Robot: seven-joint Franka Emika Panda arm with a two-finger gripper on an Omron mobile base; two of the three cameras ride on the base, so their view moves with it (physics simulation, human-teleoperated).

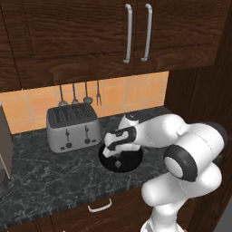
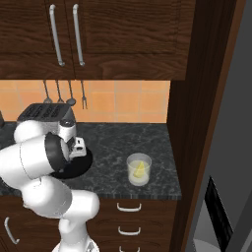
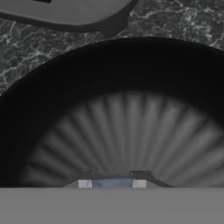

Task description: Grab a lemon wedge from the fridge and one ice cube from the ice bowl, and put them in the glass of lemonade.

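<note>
The ice bowl [image 1: 132, 159] [image 2: 81, 166] is a shallow glossy black bowl on the dark counter, in front of the toaster. My gripper [image 1: 108, 154] [image 3: 112, 183] reaches down into it. In the hand view its fingertips [image 3: 85, 183] are pressed against a small bluish ice cube [image 3: 112, 182] on the ribbed bowl floor [image 3: 131, 122]. Another ice cube [image 1: 118, 164] lies loose in the bowl. The glass of lemonade [image 2: 139, 178] stands to the right on the counter, with the yellow lemon wedge [image 2: 141, 169] inside it. The fridge [image 2: 231, 162] is the light-grey body at the far right.
A silver toaster [image 1: 72, 128] [image 2: 45, 114] stands right behind the bowl. Utensils [image 1: 74, 94] hang on the tiled wall. Dark upper cabinets [image 1: 131, 31] overhang the counter, and a tall wooden panel [image 2: 194, 98] separates counter and fridge. A grey appliance [image 1: 4, 145] stands at the far left.
</note>
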